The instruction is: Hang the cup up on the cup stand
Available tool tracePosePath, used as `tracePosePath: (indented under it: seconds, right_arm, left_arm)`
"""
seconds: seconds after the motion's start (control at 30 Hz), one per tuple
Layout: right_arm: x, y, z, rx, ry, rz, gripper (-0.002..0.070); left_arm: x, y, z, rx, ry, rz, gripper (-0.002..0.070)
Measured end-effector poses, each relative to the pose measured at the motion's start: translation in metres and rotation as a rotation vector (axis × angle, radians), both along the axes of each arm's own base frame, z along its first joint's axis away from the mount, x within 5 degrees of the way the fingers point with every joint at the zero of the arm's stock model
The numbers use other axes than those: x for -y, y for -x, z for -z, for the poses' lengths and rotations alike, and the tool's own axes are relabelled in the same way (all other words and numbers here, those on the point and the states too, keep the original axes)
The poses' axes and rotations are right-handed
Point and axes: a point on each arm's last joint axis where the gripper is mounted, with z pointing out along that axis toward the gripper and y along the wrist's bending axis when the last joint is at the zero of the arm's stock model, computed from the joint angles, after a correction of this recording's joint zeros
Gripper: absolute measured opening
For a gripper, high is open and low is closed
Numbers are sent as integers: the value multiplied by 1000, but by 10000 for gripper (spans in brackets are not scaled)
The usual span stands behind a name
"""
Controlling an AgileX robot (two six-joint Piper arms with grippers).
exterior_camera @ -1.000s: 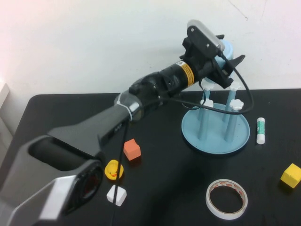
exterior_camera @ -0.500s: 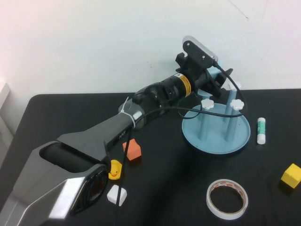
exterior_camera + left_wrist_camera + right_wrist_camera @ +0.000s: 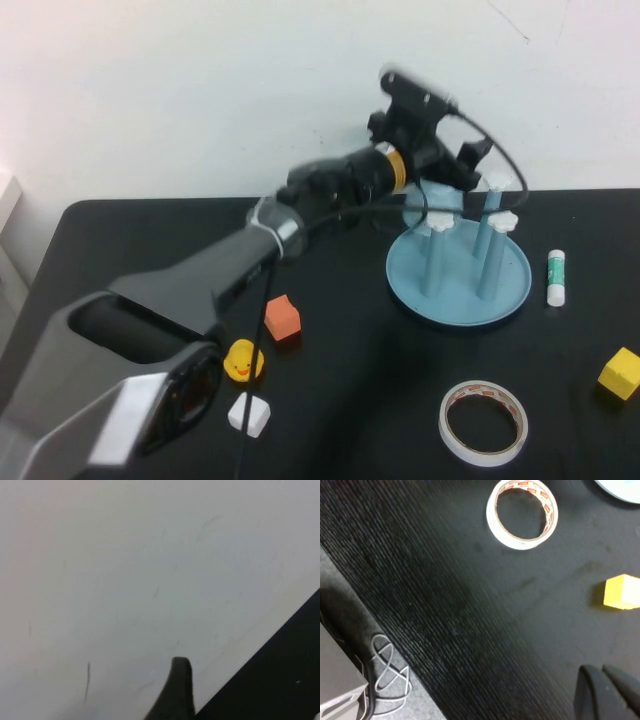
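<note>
Cup stand (image 3: 458, 280) on table; left claw (image 3: 455, 165) above it, spread wide; right claw (image 3: 607, 692) clenched.

high: raised, robot's side, angled down over table (image 3: 120, 240) | left wrist: faces wall (image 3: 125, 570), close | right wrist: looks down at near table edge | shared high/right: tape ring (image 3: 483, 422), yellow block (image 3: 619, 373)

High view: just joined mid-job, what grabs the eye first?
The left arm stretches across the black table, its left pincer at the far side of the cup stand, above the back posts. The cup itself cannot be made out. A white tape ring lies near the front edge; the right pincer sits parked and shut near that ring.
</note>
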Motion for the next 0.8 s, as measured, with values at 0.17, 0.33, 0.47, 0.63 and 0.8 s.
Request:
tracePosePath:
  seconds: [0.17, 0.33, 0.47, 0.63, 0.8]
  right_arm:
    - [0, 0, 0, 0, 0, 0, 0]
    - [0, 0, 0, 0, 0, 0, 0]
    - [0, 0, 0, 0, 0, 0, 0]
    - [0, 0, 0, 0, 0, 0, 0]
    - [0, 0, 0, 0, 0, 0, 0]
  left_arm:
    - [-5, 19, -62, 33, -45, 140, 488]
    - [-32, 44, -130, 24, -2, 355, 230]
    - [-61, 58, -181, 97, 11, 392, 51]
    - [-100, 76, -245, 277, 7, 298, 8]
    - [-140, 89, -299, 457, 7, 76, 1]
